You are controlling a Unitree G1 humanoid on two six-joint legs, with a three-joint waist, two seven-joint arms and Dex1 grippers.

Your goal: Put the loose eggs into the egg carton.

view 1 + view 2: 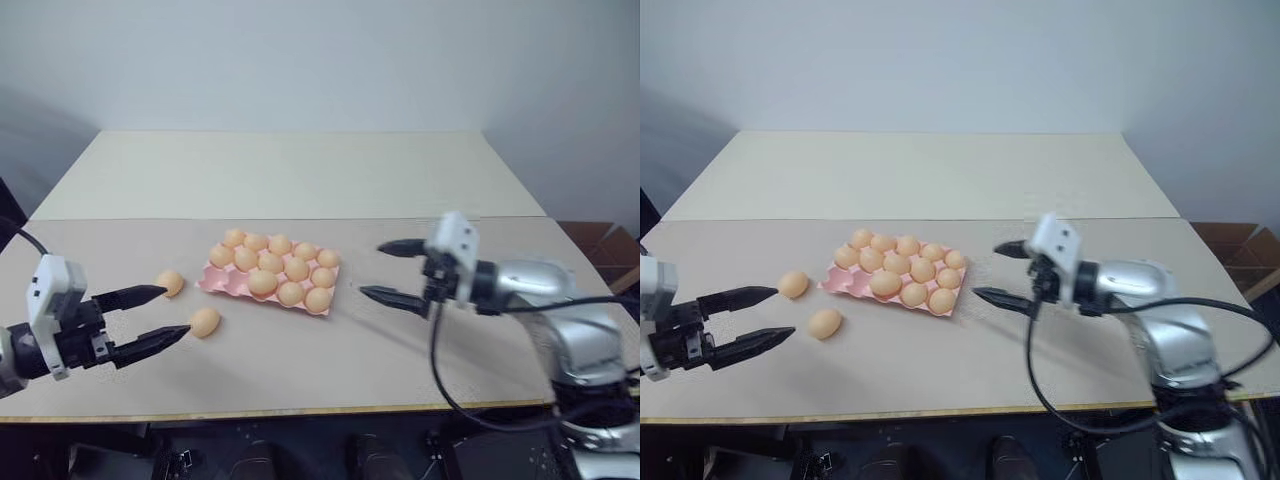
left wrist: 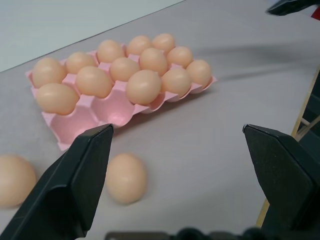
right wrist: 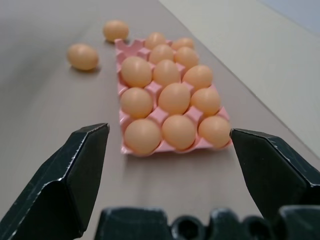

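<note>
Eggs (image 1: 205,321), two loose, beside left tool (image 1: 163,317); both tools wide, empty.

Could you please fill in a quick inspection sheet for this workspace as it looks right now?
Surface: tan table, pale tabletop behind it.
Job's things: pink egg carton holds thirteen eggs, with two cups bare at its left end; two loose eggs on the table left of it.
Clutter: nothing seen.
Grippers: left gripper open, by the loose eggs; right gripper open, right of the carton, holding nothing.
Cables: black cable looping under the right arm.
Surroundings: plain wall; cardboard box at far right.
</note>
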